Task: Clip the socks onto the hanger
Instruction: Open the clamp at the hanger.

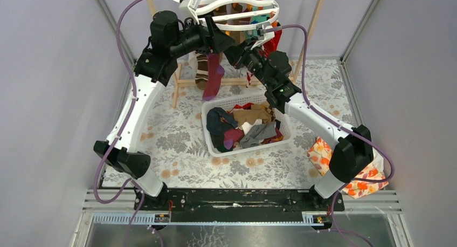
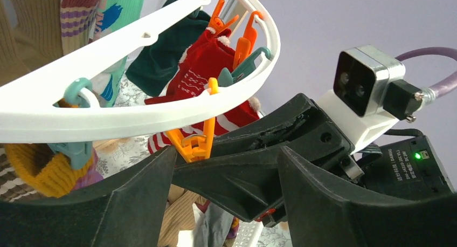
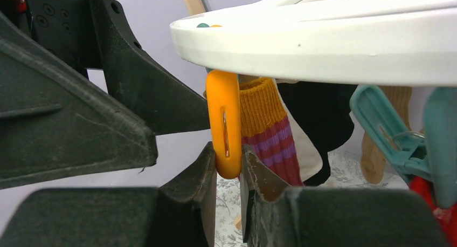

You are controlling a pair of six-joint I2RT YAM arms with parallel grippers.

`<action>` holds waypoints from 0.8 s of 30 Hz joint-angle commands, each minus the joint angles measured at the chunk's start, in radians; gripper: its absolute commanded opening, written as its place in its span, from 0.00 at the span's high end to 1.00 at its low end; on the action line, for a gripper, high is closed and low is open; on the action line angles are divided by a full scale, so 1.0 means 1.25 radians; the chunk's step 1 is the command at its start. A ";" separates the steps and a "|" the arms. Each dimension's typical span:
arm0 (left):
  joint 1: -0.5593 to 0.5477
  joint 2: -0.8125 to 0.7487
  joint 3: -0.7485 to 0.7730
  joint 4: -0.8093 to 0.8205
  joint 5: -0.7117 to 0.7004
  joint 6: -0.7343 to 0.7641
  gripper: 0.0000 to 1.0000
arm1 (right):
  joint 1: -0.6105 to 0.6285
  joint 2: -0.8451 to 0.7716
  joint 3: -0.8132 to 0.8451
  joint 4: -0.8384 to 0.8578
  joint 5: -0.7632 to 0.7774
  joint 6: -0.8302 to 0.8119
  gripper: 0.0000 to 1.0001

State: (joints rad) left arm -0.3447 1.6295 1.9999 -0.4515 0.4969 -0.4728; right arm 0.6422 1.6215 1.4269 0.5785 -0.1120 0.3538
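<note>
The white ring hanger [image 1: 237, 4] hangs at the top middle, with several socks clipped under it. My right gripper [image 3: 229, 158] is shut on the bottom of an orange clip [image 3: 225, 123] under the ring [image 3: 323, 36]. Right behind that clip hangs a magenta sock with purple stripes and a mustard cuff [image 3: 269, 128]. In the top view this sock [image 1: 214, 77] dangles below both grippers. My left gripper [image 2: 226, 152] is open and empty, its fingers spread beside the right gripper's fingertips just below the ring [image 2: 134, 112]. A red-and-white sock [image 2: 205, 69] hangs beyond.
A white slotted basket [image 1: 213, 144] with several loose socks [image 1: 253, 125] stands on the floral cloth below the hanger. A light wooden rack [image 1: 178, 82] stands behind it, with a brown striped sock [image 1: 201, 69] hanging there. A floral bag [image 1: 323, 150] lies by the right arm. Teal clips [image 3: 382, 123] hang nearby.
</note>
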 commanded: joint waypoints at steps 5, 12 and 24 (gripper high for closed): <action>-0.007 0.016 0.031 0.032 -0.063 -0.013 0.32 | 0.009 -0.009 0.038 0.023 0.014 -0.023 1.00; -0.008 0.045 0.057 0.036 -0.069 -0.016 0.34 | 0.011 -0.013 0.035 0.015 0.011 -0.036 1.00; -0.009 0.061 0.065 0.039 -0.081 -0.027 0.66 | 0.012 -0.019 0.027 0.010 0.017 -0.040 0.96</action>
State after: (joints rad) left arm -0.3470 1.7065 2.0640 -0.4500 0.4107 -0.5030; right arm 0.6437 1.6211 1.4288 0.5606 -0.1051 0.3206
